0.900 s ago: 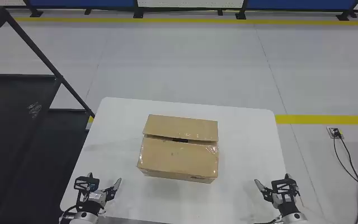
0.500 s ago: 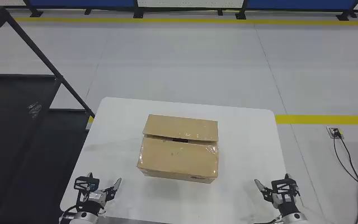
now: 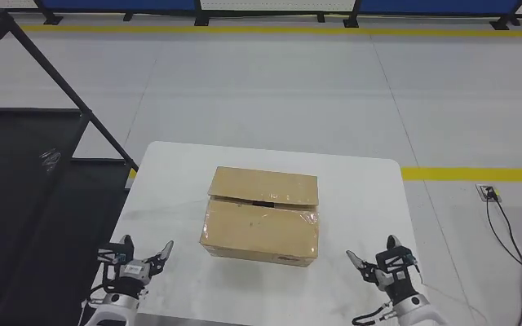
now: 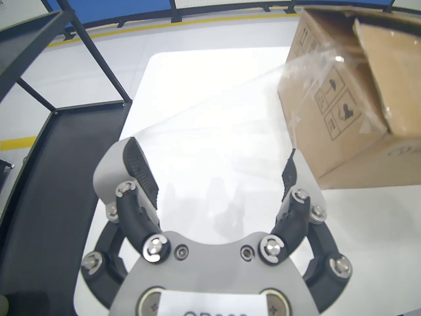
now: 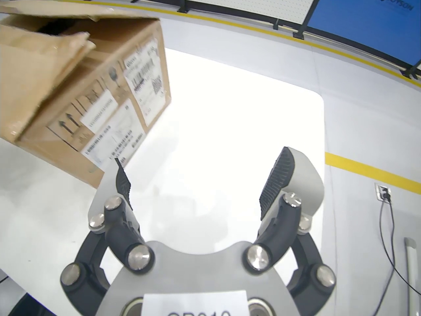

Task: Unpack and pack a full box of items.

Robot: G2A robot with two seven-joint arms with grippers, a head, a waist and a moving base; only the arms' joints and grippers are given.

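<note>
A brown cardboard box [image 3: 263, 215] sits in the middle of the white table [image 3: 359, 196], its top flaps folded down with a dark gap between them and loose clear tape on it. My left gripper [image 3: 139, 254] is open near the table's front left corner, apart from the box [image 4: 345, 100]. My right gripper [image 3: 373, 262] is open near the front right corner, with bare table between it and the box [image 5: 82, 93]. Both grippers [image 4: 210, 162] [image 5: 200, 166] hold nothing. The box's contents are hidden.
A black metal rack [image 3: 49, 171] stands close to the table's left side, and its frame [image 4: 65, 106] runs beside my left gripper. Bare table lies around the box. A cable and floor socket [image 3: 488, 193] are on the floor to the right.
Both grippers have shifted forward over the table toward the box; the right one also moved inward. The box has not moved.
</note>
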